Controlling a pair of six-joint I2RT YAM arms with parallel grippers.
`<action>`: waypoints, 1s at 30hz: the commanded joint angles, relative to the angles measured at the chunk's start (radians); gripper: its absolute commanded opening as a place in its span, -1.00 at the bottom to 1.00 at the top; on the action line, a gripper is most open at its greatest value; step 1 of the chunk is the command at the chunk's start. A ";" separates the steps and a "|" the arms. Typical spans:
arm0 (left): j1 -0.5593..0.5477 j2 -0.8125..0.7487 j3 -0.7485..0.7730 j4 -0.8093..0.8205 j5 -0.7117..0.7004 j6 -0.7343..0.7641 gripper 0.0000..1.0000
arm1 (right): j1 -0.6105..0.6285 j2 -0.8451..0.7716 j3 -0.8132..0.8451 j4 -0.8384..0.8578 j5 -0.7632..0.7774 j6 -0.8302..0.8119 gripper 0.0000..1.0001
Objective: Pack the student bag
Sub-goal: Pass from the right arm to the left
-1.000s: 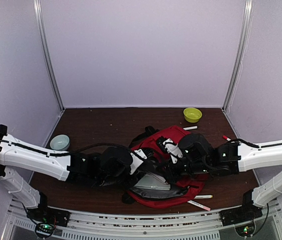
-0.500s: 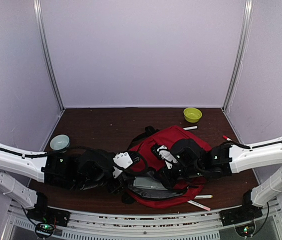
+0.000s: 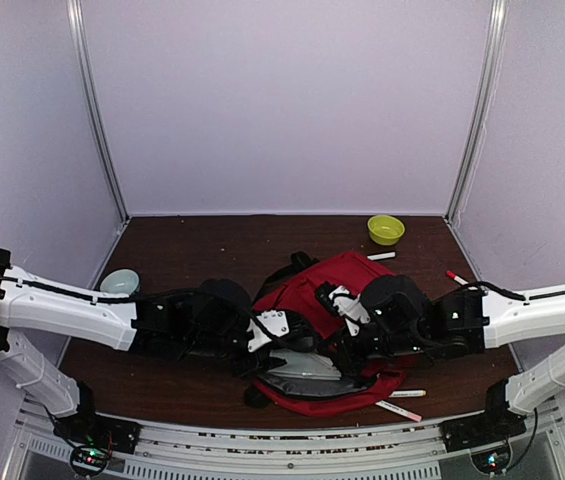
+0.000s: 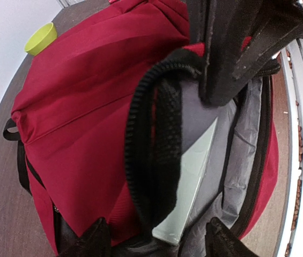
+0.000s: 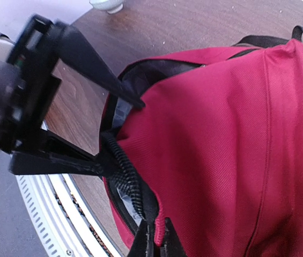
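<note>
Top camera: high behind the arm bases (image 3: 92, 432), facing the back wall (image 3: 282, 100). Wrist cameras: close, opposed, sharing the open mouth of the student bag (image 4: 81, 101).

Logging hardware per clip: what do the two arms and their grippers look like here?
The left arm and right arm match: white boxy shells on the long links, black joints and wrists, a thin black cable running along each. Their black bases carry small green lights. The left gripper and right gripper have black, tapering fingers.
</note>
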 commanded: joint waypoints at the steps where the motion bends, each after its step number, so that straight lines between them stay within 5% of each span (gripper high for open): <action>1: 0.005 0.040 0.083 0.073 0.034 0.043 0.10 | 0.003 -0.062 -0.032 0.008 0.041 -0.007 -1.00; 5: 0.005 0.031 0.103 0.062 -0.029 0.029 -0.53 | 0.004 -0.066 -0.038 0.004 0.044 -0.006 -1.00; 10: 0.005 -0.050 0.043 0.115 -0.080 0.013 -1.00 | 0.004 -0.064 -0.031 -0.018 0.036 -0.005 -1.00; 16: 0.006 -0.061 0.014 0.129 -0.160 0.002 -1.00 | 0.001 -0.107 0.001 -0.101 0.131 0.010 -0.98; 20: 0.019 -0.056 0.017 0.129 -0.197 -0.020 -1.00 | -0.032 -0.204 -0.054 -0.082 0.166 0.030 0.02; 22: 0.031 -0.058 0.020 0.124 -0.216 -0.036 -1.00 | -0.052 -0.235 -0.067 -0.108 0.178 0.040 0.26; 30: 0.073 -0.070 0.024 0.095 -0.258 -0.103 -1.00 | -0.079 -0.344 -0.084 -0.281 0.401 0.147 0.32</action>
